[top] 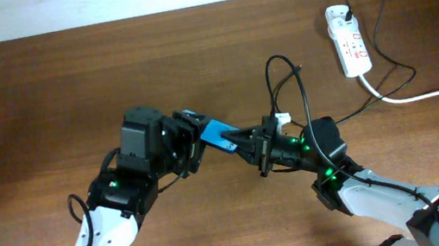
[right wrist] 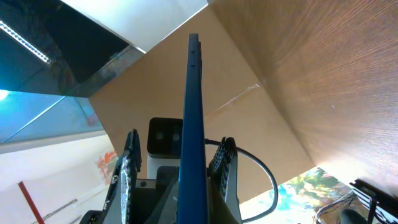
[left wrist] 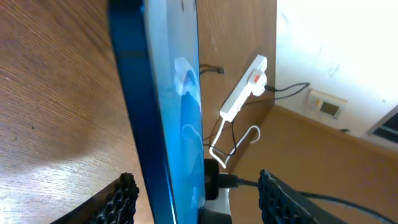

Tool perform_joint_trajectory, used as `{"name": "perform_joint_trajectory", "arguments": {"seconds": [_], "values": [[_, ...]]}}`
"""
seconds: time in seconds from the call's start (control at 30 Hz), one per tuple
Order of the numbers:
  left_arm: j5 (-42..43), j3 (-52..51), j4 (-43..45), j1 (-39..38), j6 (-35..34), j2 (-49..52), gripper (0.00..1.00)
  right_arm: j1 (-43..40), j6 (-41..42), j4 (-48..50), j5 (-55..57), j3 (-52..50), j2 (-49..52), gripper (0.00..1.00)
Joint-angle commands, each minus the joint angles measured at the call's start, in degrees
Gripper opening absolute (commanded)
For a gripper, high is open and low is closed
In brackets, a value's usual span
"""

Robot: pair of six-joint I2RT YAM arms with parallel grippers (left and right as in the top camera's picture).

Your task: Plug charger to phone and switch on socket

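Observation:
The phone (top: 219, 134) with its blue screen is held off the table between my two grippers, edge-on in the right wrist view (right wrist: 194, 106). My right gripper (top: 250, 143) is shut on it (right wrist: 194, 193). My left gripper (top: 193, 135) is open around the phone (left wrist: 174, 106), with a gap on the screen side (left wrist: 196, 190). The white socket (top: 347, 39) lies at the far right and also shows in the left wrist view (left wrist: 244, 90). The black charger cable (top: 394, 62) runs from it toward my right arm. Its plug tip is hidden.
The socket's thick white cord (top: 433, 94) runs off the right edge and loops in the left wrist view (left wrist: 236, 140). A black cable loop (top: 285, 65) rises over my right wrist. Bare wooden table (top: 41, 97) lies to the left.

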Motion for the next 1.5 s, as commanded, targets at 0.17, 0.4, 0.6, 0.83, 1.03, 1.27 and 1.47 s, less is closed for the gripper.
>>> {"name": "perform_joint_trajectory", "arguments": {"seconds": [0.17,0.4,0.6,0.83,1.03,1.27,1.47], "values": [[-2.86,-0.42,0.11,-0.39,-1.95,0.13,0.54,1.11,-0.33,1.07,0.39,2.03,-0.33,0.04],[-4.13,-0.42,0.11,-0.39,-1.95,0.13,0.47,1.11,-0.33,1.09,0.02,2.01,-0.33,0.04],[-4.31,-0.42,0.11,-0.39,-1.95,0.24,0.47,1.11,-0.33,1.53,0.00,2.01,-0.33,0.04],[-4.11,-0.42,0.13,-0.46,-1.95,2.29,0.38,1.11,-0.33,3.02,-0.20,2.01,-0.33,0.04],[-4.11,-0.42,1.18,-0.72,-1.95,2.73,0.31,1.11,-0.33,2.95,-0.17,2.01,-0.33,0.04],[-3.87,-0.42,2.69,-0.72,-1.95,2.73,0.27,1.09,-0.33,2.69,-0.17,2.01,-0.33,0.04],[-3.67,-0.42,2.69,-0.72,-1.97,2.73,0.19,1.01,-0.33,-0.48,-0.20,2.01,-0.33,0.04]]}}
